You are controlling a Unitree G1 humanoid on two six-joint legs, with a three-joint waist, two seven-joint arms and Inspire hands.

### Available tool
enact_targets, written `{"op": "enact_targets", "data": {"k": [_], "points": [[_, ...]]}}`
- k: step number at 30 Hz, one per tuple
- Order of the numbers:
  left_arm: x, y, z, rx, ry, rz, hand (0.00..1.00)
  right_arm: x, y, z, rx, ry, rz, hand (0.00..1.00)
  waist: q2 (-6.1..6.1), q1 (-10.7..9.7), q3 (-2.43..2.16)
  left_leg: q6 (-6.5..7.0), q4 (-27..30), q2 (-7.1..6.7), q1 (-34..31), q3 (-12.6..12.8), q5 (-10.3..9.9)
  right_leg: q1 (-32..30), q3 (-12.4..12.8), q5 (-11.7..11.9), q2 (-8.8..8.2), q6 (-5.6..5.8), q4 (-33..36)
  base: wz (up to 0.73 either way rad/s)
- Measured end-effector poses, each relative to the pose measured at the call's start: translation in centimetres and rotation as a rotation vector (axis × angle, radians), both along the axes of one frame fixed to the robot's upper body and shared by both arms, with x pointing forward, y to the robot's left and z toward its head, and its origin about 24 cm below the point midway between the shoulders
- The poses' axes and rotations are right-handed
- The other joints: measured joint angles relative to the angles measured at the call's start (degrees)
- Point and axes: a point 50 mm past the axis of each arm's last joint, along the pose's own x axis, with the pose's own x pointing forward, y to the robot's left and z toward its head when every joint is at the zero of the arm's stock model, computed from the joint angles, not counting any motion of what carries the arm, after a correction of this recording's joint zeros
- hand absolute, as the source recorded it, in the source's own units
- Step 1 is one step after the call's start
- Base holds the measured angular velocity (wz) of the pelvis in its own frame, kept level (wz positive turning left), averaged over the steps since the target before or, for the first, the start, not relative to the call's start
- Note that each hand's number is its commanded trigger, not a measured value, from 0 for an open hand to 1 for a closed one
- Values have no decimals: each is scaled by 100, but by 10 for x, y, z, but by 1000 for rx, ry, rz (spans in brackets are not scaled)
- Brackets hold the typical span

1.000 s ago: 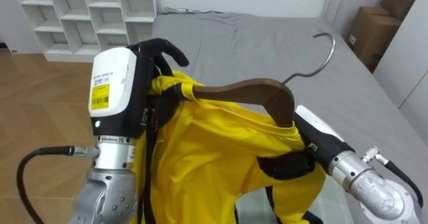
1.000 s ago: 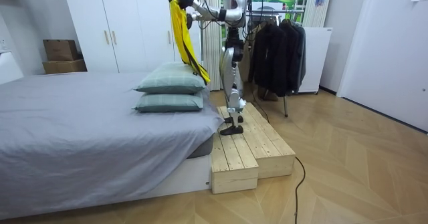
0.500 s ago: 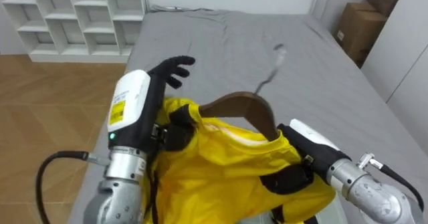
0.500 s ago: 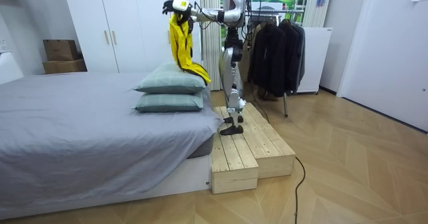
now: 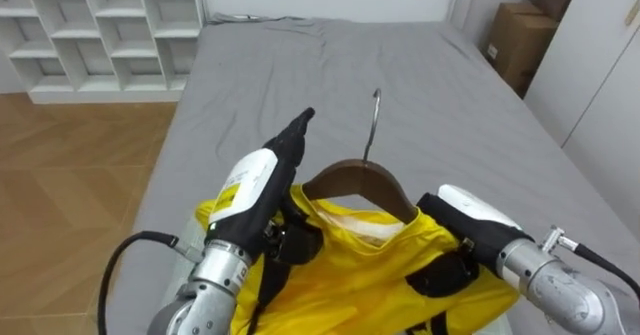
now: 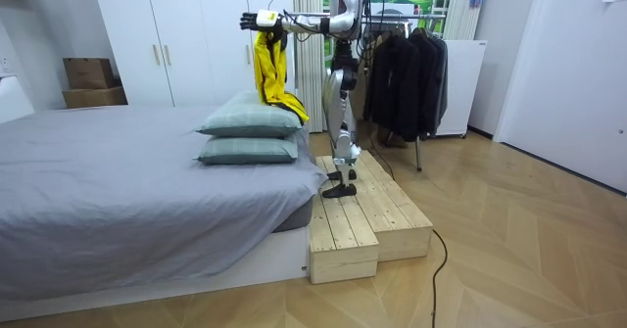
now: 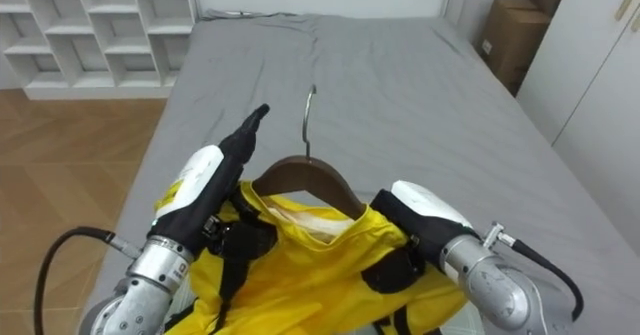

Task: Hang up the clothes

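Robot standing upright on a low platform of pale wooden planks (image 6: 362, 215), right beside a wide bed with a plain grey cover (image 5: 450, 105). Both arms are stretched out level over the bed.

The bright yellow garment (image 5: 350, 265) is draped on a curved brown wooden hanger (image 5: 350, 175), and the whole bundle sits between the two forearms. The hanger's thin metal hook (image 5: 372, 125) sticks straight up above the middle of the wood. In the room view the yellow cloth hangs down from the arms toward two stacked grey-green pillows (image 6: 250, 132). I can't tell if the hem touches the top one.

Left hand (image 5: 285, 150) pokes forward out of the bunched-up yellow cloth, its dark fingers straight and close together, pointing across the bed and not wrapped round anything. The cloth gathers around its wrist, just to the left of the hanger's shoulder.

Right hand (image 5: 470, 220) sits at the hanger's other end with yellow cloth piled against it. Its fingers are buried in the fabric, so honestly can't say whether it's gripping or not.

Other stuff around: a white cubby shelf unit (image 5: 80, 25) past the bed on the left, a brown cardboard box (image 5: 515, 40) on the far right, and in the room view a rack of dark clothes (image 6: 402, 73) behind the robot plus tall white wardrobes (image 6: 167, 34).
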Motion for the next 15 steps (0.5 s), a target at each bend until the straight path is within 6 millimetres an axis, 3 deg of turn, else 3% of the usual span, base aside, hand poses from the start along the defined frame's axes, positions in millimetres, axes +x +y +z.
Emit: {"op": "enact_targets", "data": {"k": [15], "points": [[-3, 0, -8, 26, 77, -61, 0, 0, -6, -11, 2, 55, -31, 100, -50, 107, 15, 1, 2, 2, -92, 135, 0, -130, 52, 0, -21, 0, 18, -3]]}}
